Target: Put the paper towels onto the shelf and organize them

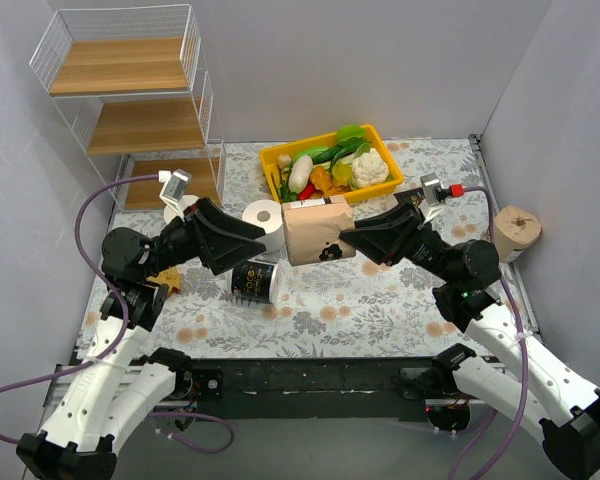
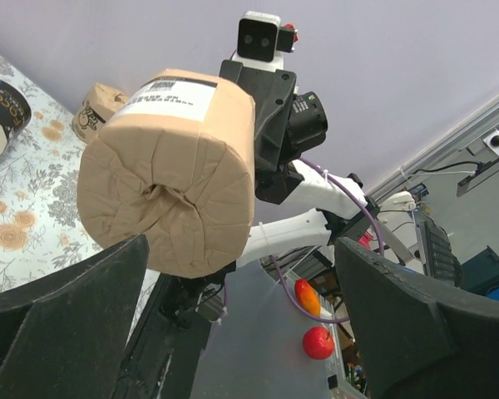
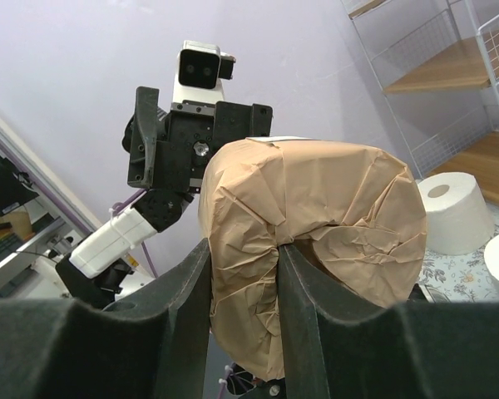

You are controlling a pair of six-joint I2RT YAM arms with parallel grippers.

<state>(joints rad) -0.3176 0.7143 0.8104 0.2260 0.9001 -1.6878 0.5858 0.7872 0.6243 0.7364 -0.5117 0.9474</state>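
Floral table (image 1: 380, 310): perhaps five paper towels (image 1: 315, 232)

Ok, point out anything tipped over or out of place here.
The black-wrapped roll lies tipped on its side mid-table. A lone tan roll sits by the right wall, far from the shelf.

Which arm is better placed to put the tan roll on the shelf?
Left, probably. The shelf stands far left, on its side. The left gripper is open, facing the tan roll that the right gripper holds.
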